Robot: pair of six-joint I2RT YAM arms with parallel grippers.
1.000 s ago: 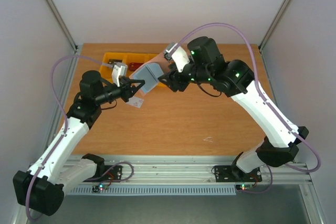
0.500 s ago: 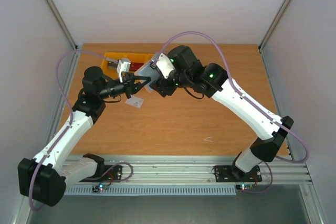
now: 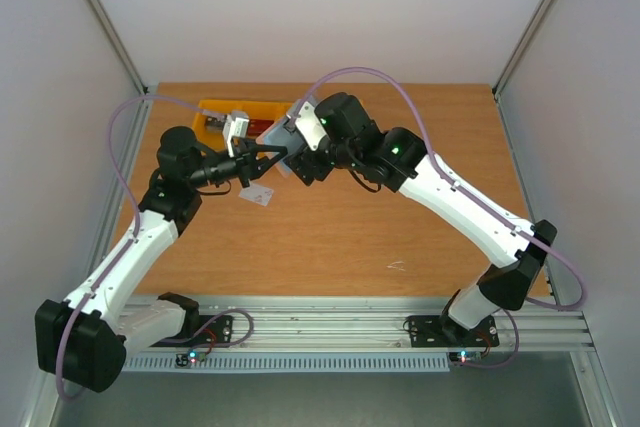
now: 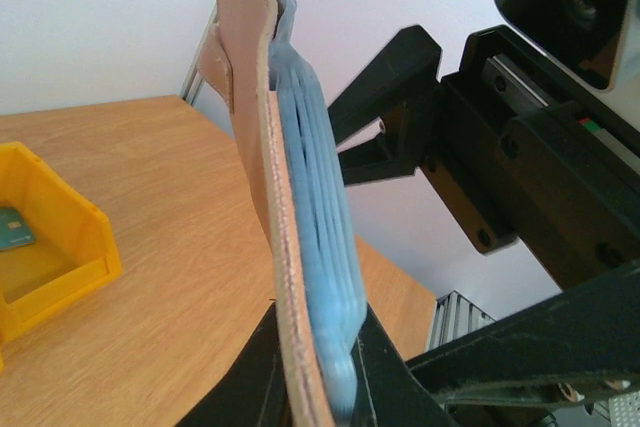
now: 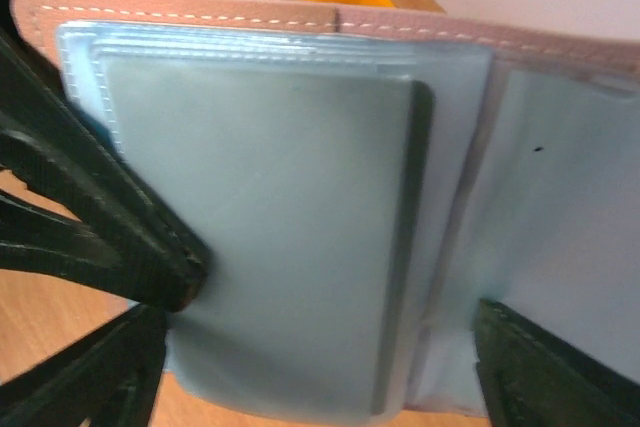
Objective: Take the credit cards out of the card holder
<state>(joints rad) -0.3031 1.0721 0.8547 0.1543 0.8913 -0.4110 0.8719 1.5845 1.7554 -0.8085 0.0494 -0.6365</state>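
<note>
The card holder (image 3: 283,143) hangs above the table at back left, pinkish outside, light blue-grey sleeves inside. My left gripper (image 3: 268,159) is shut on its lower edge; the left wrist view shows it edge-on (image 4: 300,247) between my fingers (image 4: 325,387). In the right wrist view the holder (image 5: 300,207) lies open close ahead, with a left finger (image 5: 110,217) pressing on its sleeves. My right gripper (image 3: 298,162) is open, jaws wide apart either side of the holder's lower part (image 5: 330,347). One whitish credit card (image 3: 258,194) lies on the table below. I see a grey card with a dark stripe in one of the sleeves.
An orange bin (image 3: 240,115) stands at the back left, just behind the grippers; it shows in the left wrist view (image 4: 50,247) with a greenish card (image 4: 14,229) in it. Both arms cross close together over the table's back left.
My right arm has moved a little left and lowered its gripper at the holder. My left arm has stretched a little further out. The holder stays in the left gripper.
</note>
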